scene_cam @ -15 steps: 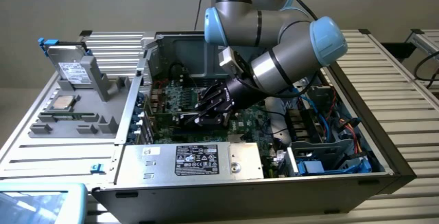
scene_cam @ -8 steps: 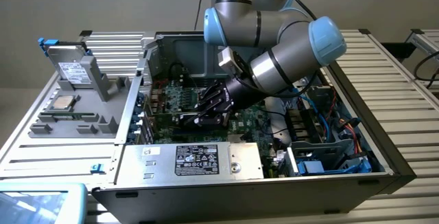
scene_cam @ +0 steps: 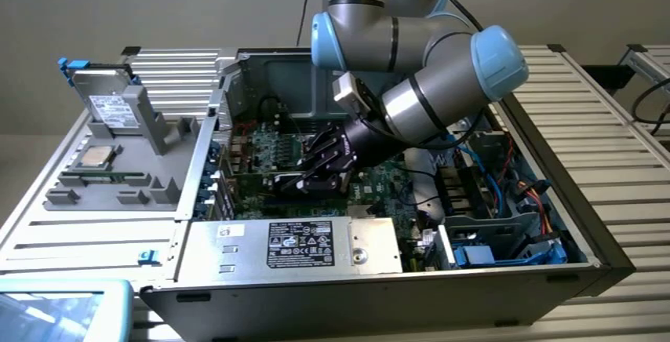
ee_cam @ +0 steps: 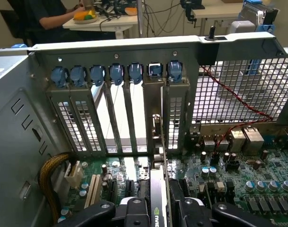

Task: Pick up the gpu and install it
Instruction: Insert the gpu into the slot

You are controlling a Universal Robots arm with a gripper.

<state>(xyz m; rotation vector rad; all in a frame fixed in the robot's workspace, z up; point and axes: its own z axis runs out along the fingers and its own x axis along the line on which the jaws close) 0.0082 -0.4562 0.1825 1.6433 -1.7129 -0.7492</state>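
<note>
The gpu (ee_cam: pixel 158 189) stands on edge inside the computer case (ee_cam: pixel 21 118), low over the motherboard (ee_cam: pixel 257 179); its long axis runs from the gripper (ee_cam: pixel 158 213) straight to the slotted back wall (ee_cam: pixel 120 118), with the silver bracket (ee_cam: pixel 157 137) end up against that wall. The jaws pinch the card from both faces.

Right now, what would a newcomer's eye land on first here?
The grey-and-blue robot arm reaches into an open computer case, mid exterior view. Black fingers clamp a graphics card edge-on, aimed at a row of blue clips along the case's slotted back.
</note>
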